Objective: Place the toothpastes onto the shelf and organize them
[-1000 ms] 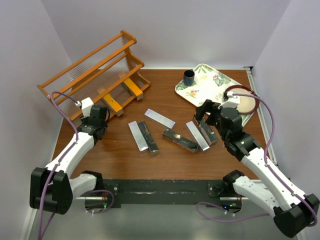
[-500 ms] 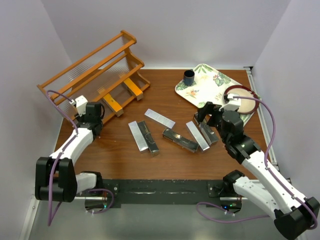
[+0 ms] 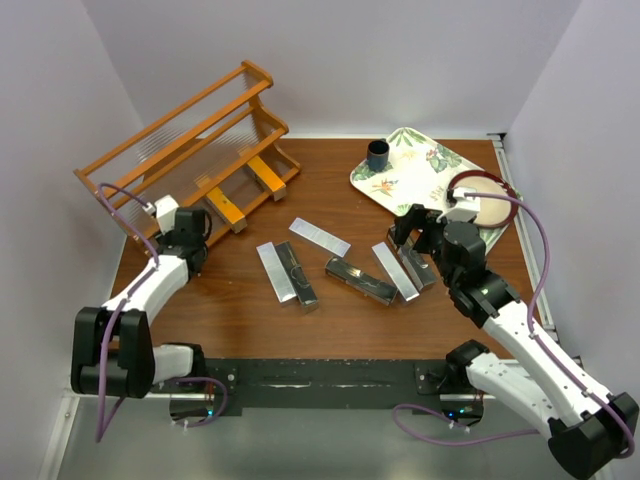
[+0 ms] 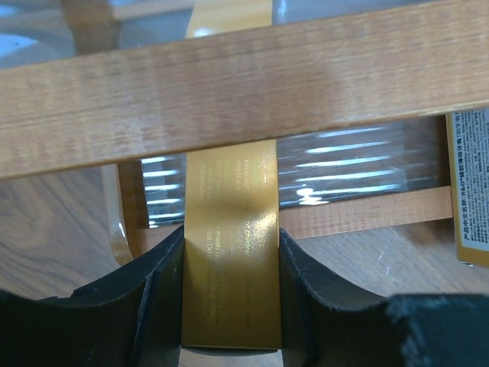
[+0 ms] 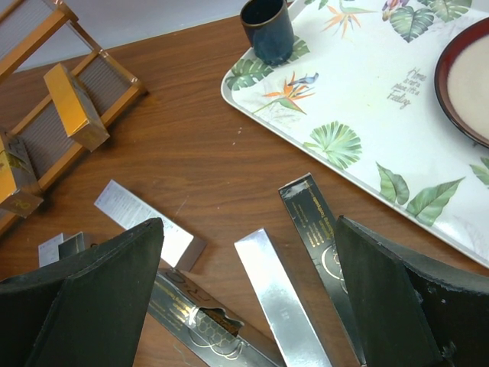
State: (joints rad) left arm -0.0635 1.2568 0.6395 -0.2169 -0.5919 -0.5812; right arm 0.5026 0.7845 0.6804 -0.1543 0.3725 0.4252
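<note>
Our left gripper (image 4: 231, 264) is clamped on an orange-gold carton (image 4: 229, 229), with its fingers pressed to the two long sides. The carton's far end already runs under a wooden rail (image 4: 244, 84) of the shelf (image 3: 190, 120) and onto the ribbed floor of the lowest tier. To finish well, we judge that we should slide it straight in, square to the rail and low enough to pass beneath without scraping. It should lie parallel to the neighbouring orange carton (image 4: 470, 191) on the right, with a gap between them. We let go only once it lies flat, then back out along the same line so the fingers do not drag it. Our right gripper (image 5: 248, 260) hangs spread wide, grasping nothing. Below it a silver carton (image 5: 279, 298) and a dark carton (image 5: 325, 245) lie loose on the table (image 5: 191, 138) beside the floral tray (image 5: 367, 99).
</note>
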